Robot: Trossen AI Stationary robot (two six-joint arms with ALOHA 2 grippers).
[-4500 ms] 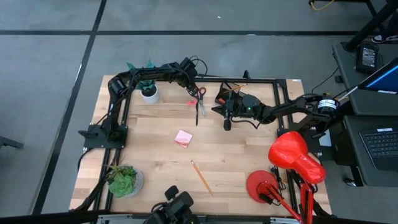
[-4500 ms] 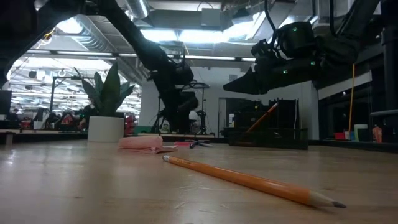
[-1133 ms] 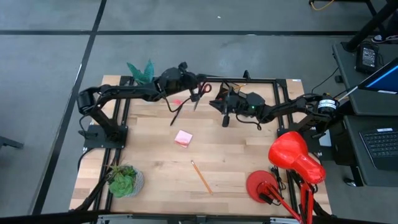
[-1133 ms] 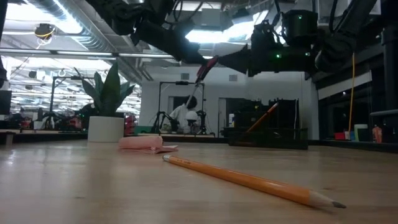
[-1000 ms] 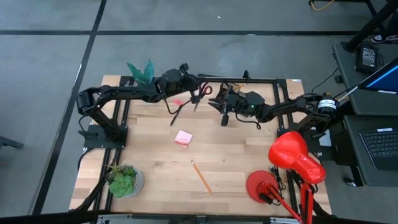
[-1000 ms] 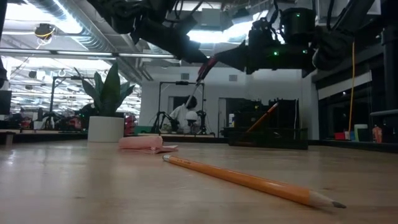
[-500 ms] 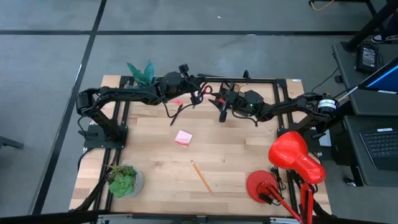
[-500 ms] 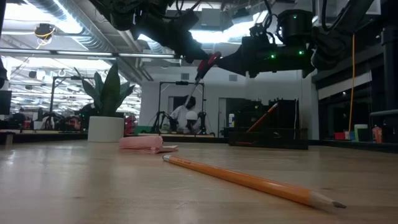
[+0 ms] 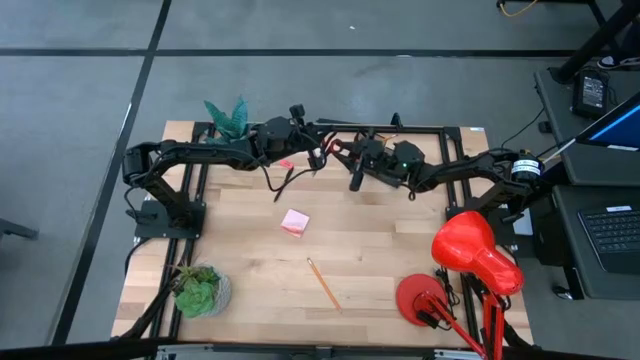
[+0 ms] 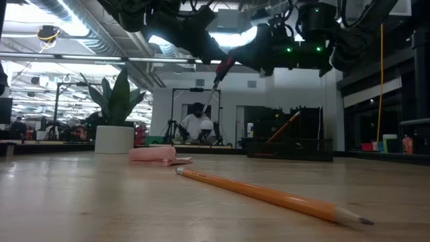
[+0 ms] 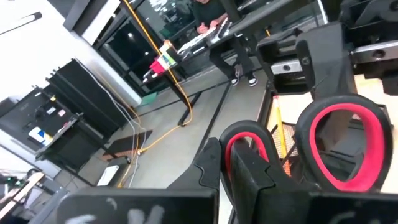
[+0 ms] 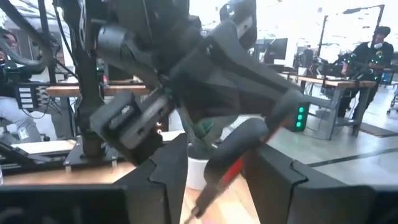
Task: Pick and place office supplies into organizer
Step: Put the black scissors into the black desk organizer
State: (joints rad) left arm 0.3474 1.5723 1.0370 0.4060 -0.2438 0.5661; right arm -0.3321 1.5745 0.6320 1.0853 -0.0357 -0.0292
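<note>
Red-handled scissors (image 10: pixel 224 67) hang in the air over the far middle of the table, held by my left gripper (image 9: pixel 318 150), which is shut on them. My right gripper (image 9: pixel 340 152) faces it from the right. Its open fingers (image 12: pixel 168 168) stand on either side of the scissors' handle end (image 12: pixel 233 167), and I see no touch. The black organizer (image 10: pixel 289 149) stands behind, with an orange pencil (image 10: pixel 285 128) leaning in it. A pink sticky-note pad (image 9: pixel 294 222) and another orange pencil (image 9: pixel 323 284) lie flat on the table. My left gripper pinches one red handle loop (image 11: pixel 246 140) of the scissors between its two fingers, coming roughly level from the table's left. The other loop (image 11: pixel 342 140) sticks out free beside them. The scissors are lifted clear, and their blades (image 10: pixel 209 97) hang slanting down below the handles.
A potted plant in a white pot (image 10: pixel 114 139) stands at the far left and a green succulent (image 9: pixel 200 292) at the near left. A red desk lamp (image 9: pixel 470 250) takes up the near right corner. A small red bit (image 9: pixel 285 163) lies under the left arm.
My right gripper has risen a little and moved toward the scissors' handles. My left gripper has shut on the scissors and lifted them from the table, with blades hanging down.
</note>
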